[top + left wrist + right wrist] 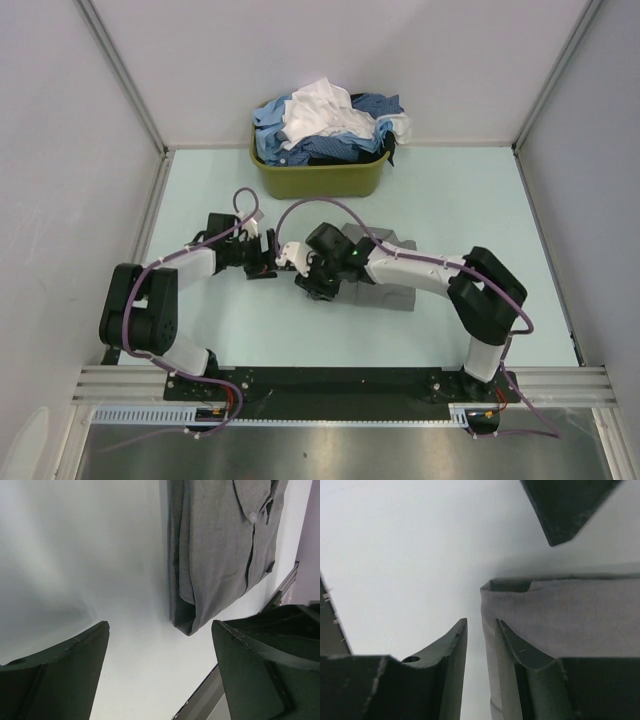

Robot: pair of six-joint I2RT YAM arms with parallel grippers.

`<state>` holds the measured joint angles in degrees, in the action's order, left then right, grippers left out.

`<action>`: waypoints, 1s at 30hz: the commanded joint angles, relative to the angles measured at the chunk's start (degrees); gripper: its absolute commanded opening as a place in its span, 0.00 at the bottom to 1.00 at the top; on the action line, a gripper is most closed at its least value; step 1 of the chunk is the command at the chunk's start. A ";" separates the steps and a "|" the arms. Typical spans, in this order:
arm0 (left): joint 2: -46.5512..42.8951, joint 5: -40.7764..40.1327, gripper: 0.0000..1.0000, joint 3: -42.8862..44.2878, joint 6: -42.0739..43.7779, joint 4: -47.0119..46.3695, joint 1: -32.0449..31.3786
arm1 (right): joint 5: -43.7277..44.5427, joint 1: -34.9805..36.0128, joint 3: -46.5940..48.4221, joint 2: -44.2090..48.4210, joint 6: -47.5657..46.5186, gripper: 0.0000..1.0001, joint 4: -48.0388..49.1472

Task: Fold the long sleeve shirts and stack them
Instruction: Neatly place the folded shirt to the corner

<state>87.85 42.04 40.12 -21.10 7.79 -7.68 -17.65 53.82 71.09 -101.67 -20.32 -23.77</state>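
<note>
The folded mid-grey cloth shirt [220, 555] lay ahead of the wide-apart left tool [160, 625]; the right tool [482, 622], narrowly apart, stood at its edge.

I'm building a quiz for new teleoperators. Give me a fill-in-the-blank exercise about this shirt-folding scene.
1. The folded shirt lying on the table is ____ in colour.
2. The other shirts are heaped in an olive-green ____ at the table's far edge.
3. The left end effector has its jaws wide ____, above bare table beside the folded shirt.
Missing words: grey; basket; open.
</note>
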 commanded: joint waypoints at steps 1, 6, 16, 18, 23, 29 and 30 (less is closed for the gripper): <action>0.30 1.46 0.90 0.14 -2.63 -2.34 0.48 | 7.37 1.20 -1.22 -2.57 -1.13 0.34 10.14; 2.14 1.64 0.91 0.05 -3.59 -2.61 0.83 | 7.28 2.16 -1.65 -5.56 -1.04 0.35 11.20; 7.50 1.99 0.91 0.84 -6.49 -4.19 1.00 | 3.23 3.22 -2.54 -7.13 -0.87 0.45 10.50; 7.94 2.17 0.91 1.28 -6.76 -4.19 1.00 | 4.55 3.22 -2.62 -7.93 -1.13 0.35 10.67; 8.12 3.66 0.88 0.23 -7.20 -5.33 0.74 | 5.97 0.68 -2.62 -6.54 -0.34 0.00 10.15; 10.14 5.41 0.89 -0.04 -11.05 -10.95 -2.07 | -1.68 -2.40 -4.20 0.59 0.19 0.00 9.80; 10.49 5.51 0.90 0.05 -11.85 -13.04 -3.03 | -2.56 -3.02 -3.94 1.55 0.36 0.00 9.53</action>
<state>95.88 47.44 40.93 -29.91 0.21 -8.14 -15.62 52.93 67.18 -106.54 -20.51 -14.83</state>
